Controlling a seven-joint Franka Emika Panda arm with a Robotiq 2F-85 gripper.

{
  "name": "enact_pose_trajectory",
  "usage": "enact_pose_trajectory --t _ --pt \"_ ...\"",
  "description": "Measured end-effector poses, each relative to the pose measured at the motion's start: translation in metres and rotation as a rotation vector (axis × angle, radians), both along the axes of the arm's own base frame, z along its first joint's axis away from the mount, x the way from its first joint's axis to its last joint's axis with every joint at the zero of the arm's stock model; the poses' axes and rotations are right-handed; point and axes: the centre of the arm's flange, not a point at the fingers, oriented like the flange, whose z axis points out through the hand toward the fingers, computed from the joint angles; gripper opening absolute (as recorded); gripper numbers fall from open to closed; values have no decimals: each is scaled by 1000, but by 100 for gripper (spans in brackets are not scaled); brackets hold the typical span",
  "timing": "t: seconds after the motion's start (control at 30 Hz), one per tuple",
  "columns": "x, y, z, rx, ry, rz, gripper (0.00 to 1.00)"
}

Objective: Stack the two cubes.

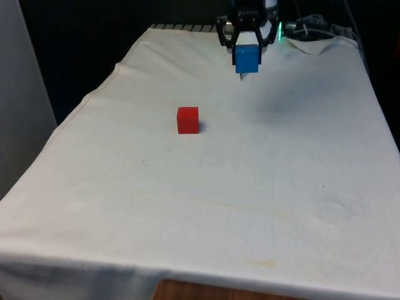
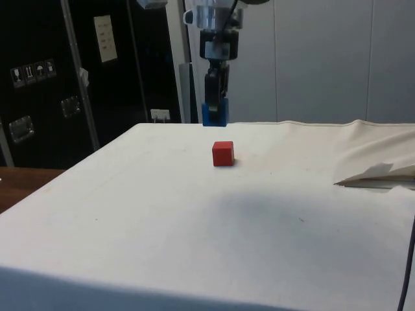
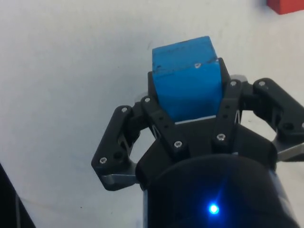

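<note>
A blue cube (image 1: 247, 59) hangs in the air above the middle of the table, clamped between the fingers of my gripper (image 1: 247, 62). The side view puts the same cube (image 2: 215, 114) well above the cloth, with the gripper (image 2: 216, 107) coming straight down onto it. The wrist view has the blue cube (image 3: 186, 83) squeezed between the black fingers (image 3: 159, 118). A red cube (image 1: 187, 120) rests alone on the white cloth, towards the front view's left of the gripper. It stands in the side view (image 2: 222, 153) and a corner of it (image 3: 286, 4) reaches into the wrist view.
The white cloth (image 1: 250, 206) covers the whole table. Its far right corner is rumpled into a fold (image 1: 315, 44), seen as a raised crease (image 2: 376, 172) in the side view. Dark cabinets (image 2: 52, 78) stand beyond the table's edge.
</note>
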Motion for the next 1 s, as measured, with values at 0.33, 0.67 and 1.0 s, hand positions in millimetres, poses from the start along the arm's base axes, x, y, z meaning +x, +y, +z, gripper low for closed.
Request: enact_pose_trajectory --t 0.33,0.67,1.0 --pt "11 -16 19 5 9 -13 2" --pt "15 -28 28 17 21 -20 2" --pt "16 -46 25 21 29 -28 2"
